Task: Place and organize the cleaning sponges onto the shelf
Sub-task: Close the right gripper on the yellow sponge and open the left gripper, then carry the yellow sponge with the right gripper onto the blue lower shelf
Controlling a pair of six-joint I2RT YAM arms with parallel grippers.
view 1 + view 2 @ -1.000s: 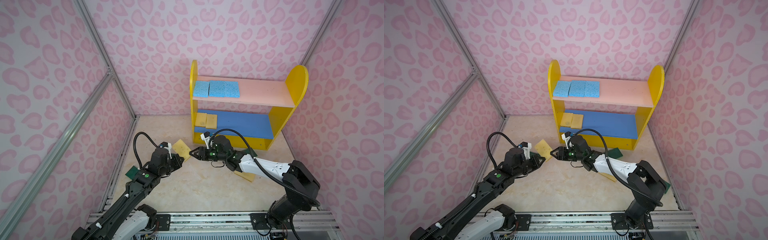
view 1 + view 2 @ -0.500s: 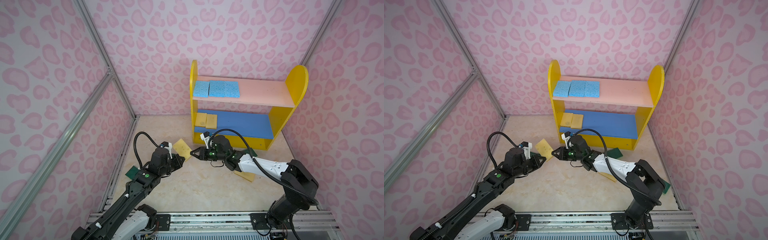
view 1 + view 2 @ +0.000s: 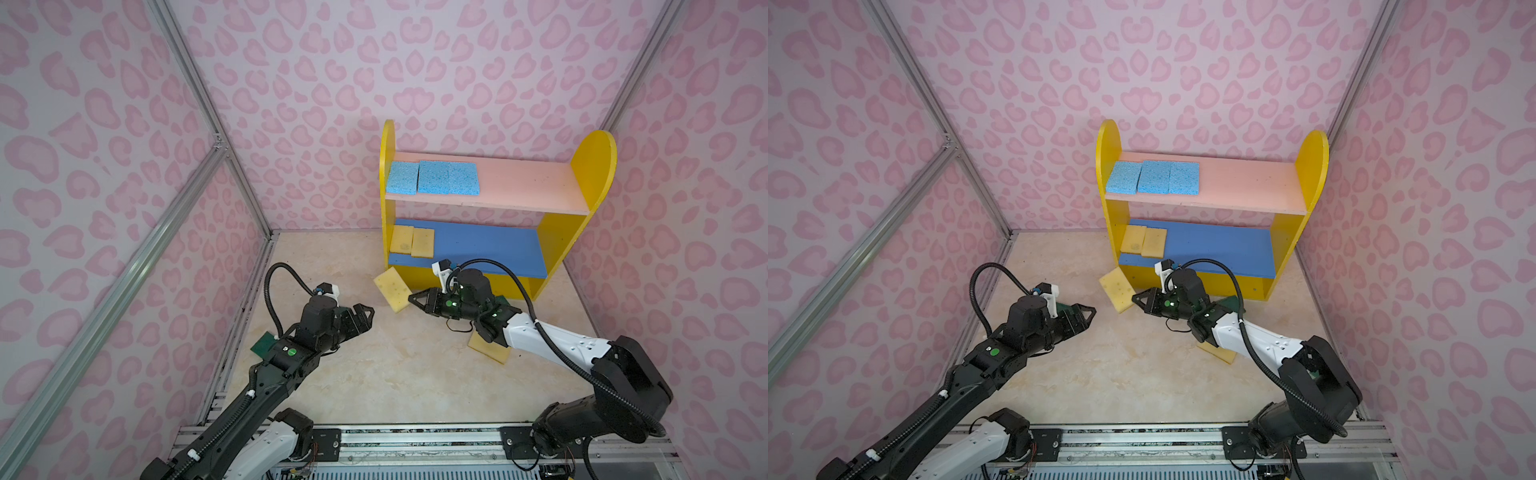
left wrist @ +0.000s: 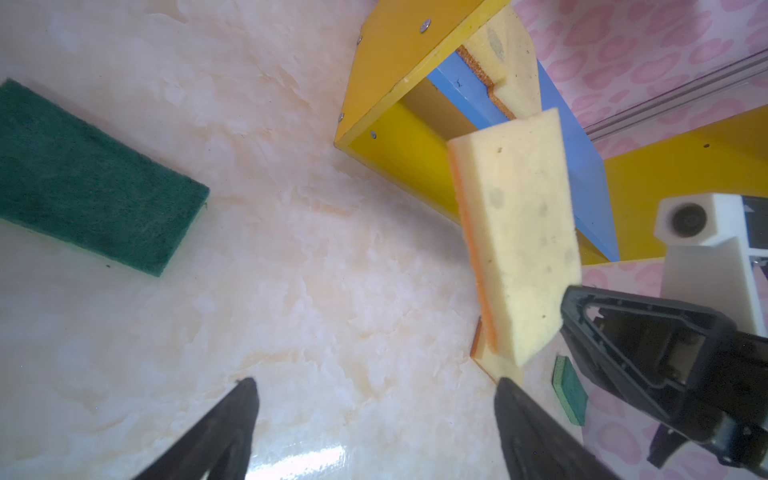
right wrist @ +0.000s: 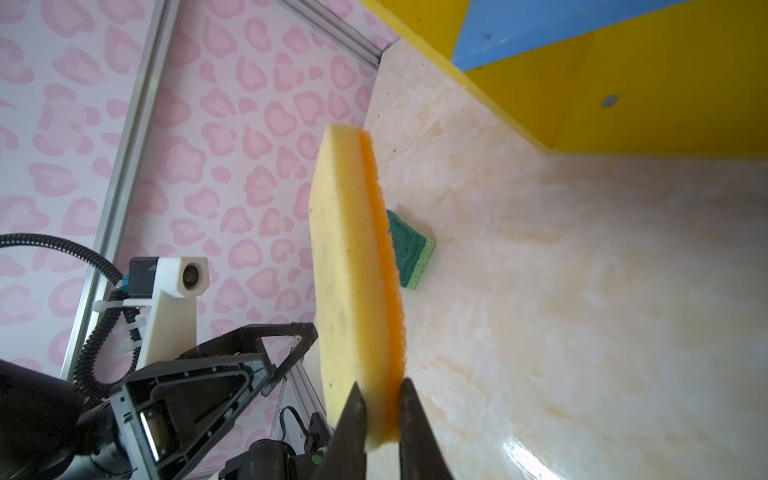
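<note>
A: Which way is the sponge lying from your jaws?
B: Your right jaws are pinching the yellow sponge by a short end. Its long axis is pointing away from them, toward the shelf's left corner, near the blue board. Your left jaws are standing spread, near, touching nothing.
A: Writing?
B: None is showing.

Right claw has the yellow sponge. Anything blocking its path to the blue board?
Nothing visible. The yellow sponge in the right claw hangs before the shelf, and the blue board is bare beside two yellow sponges there.
</note>
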